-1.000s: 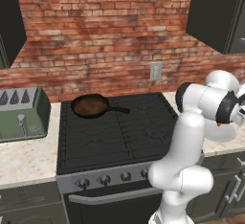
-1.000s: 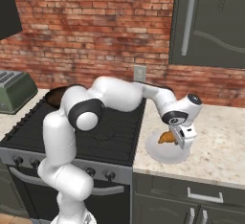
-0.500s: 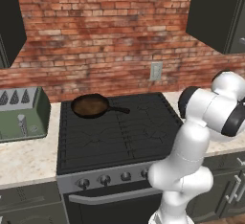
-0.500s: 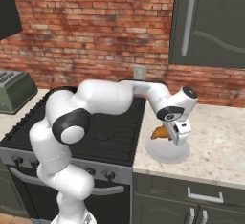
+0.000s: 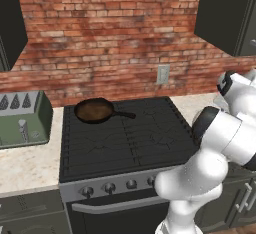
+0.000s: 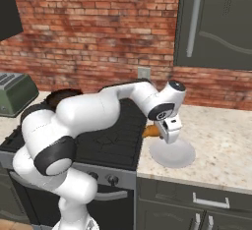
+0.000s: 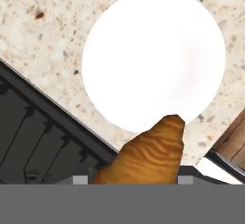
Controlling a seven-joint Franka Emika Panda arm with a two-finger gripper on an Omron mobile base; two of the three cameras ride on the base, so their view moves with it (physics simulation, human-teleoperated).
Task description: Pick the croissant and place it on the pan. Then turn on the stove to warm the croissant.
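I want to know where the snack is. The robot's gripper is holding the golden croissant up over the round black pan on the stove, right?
Not quite. The gripper does hold the small orange-golden croissant, but it hangs above the flat round white plate on the speckled counter, as the hand view shows. The round dark cast-iron pan sits apart on the wide black gas stove.

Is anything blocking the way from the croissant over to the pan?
Nothing visible. The gripper holds the croissant above the white plate, right of the stove. The pan sits on the back-left burner, with only flat black grates between them.
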